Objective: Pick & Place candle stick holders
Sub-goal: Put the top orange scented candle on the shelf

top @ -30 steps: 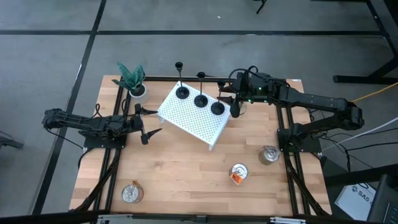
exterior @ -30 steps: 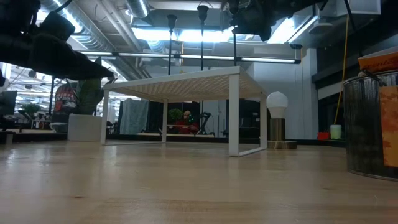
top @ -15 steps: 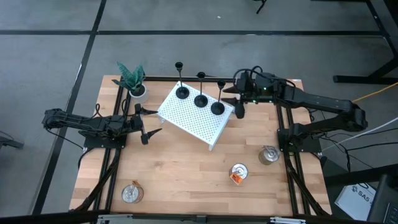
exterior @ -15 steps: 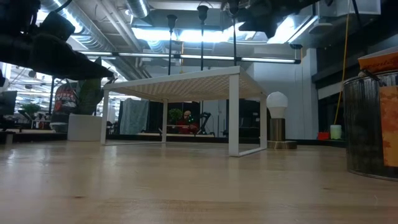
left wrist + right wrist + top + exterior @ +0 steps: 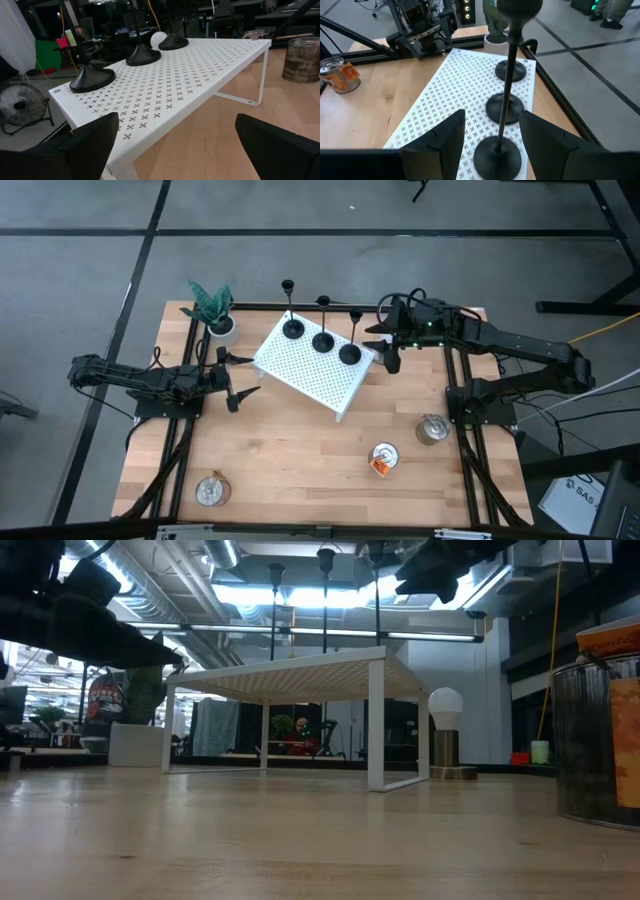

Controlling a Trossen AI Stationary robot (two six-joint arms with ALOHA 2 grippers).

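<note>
Three black candle stick holders stand upright on their round bases in a row on the white perforated rack. They also show in the right wrist view and the left wrist view. My right gripper is open, just off the rack's right end. Its fingers stand to the right of the nearest holder's stem, apart from it. My left gripper is open and empty at the rack's left side, facing the rack.
A potted plant stands at the far left. Three tin cans stand on the near half of the table. A bulb-shaped lamp stands behind the rack's right leg. There is bare wood in the near middle.
My right gripper has drawn back from the rightmost holder toward the table's right edge. The three holders have stayed upright on the rack.
</note>
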